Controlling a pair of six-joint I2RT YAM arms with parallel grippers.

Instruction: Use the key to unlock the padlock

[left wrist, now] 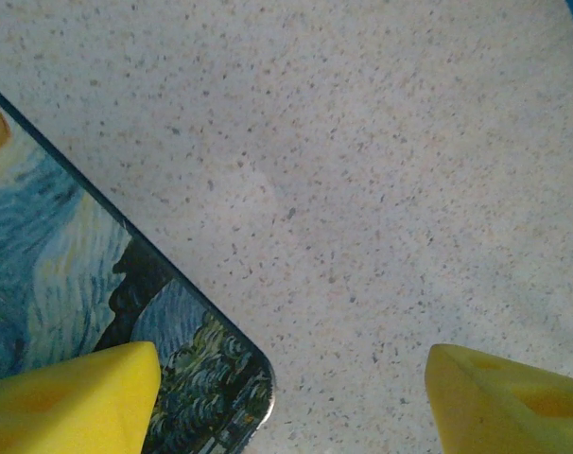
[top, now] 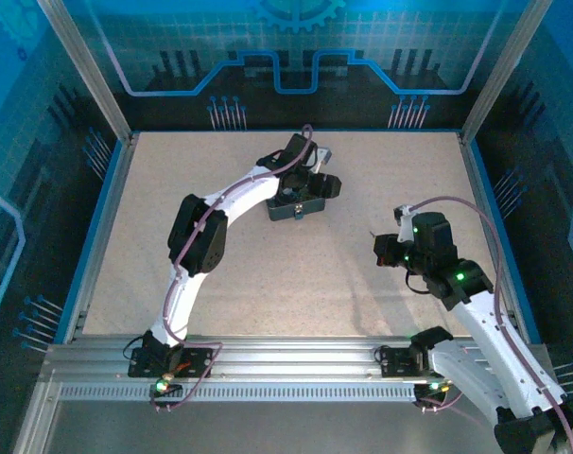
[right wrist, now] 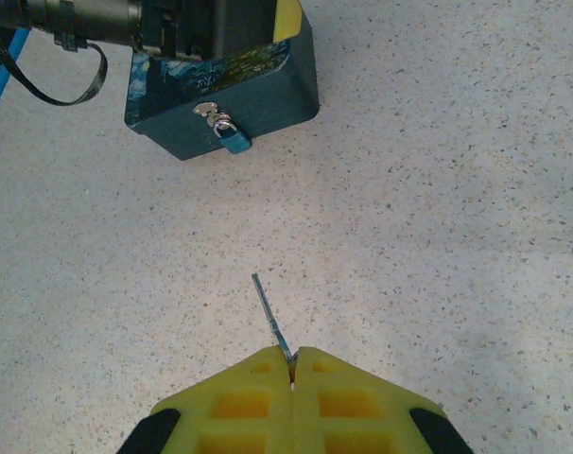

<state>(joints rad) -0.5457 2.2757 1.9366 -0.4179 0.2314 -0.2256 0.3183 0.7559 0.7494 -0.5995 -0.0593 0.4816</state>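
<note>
Your right gripper (right wrist: 292, 376), pads pressed together, pinches the key (right wrist: 270, 317); its shaft points ahead, leaning slightly left. The padlock (right wrist: 232, 135) hangs on the tin (right wrist: 268, 104) front, well ahead, slightly right of the shaft line. Left gripper (left wrist: 291, 402): jaws spread over the tin's corner.

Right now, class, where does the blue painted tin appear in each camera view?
Top external: tin at centre, toward the far side.
Left wrist: tin at lower left, painted lid showing.
Right wrist: tin at top left, padlock on its front.
Shared landmark: the speckled table under it.
</note>
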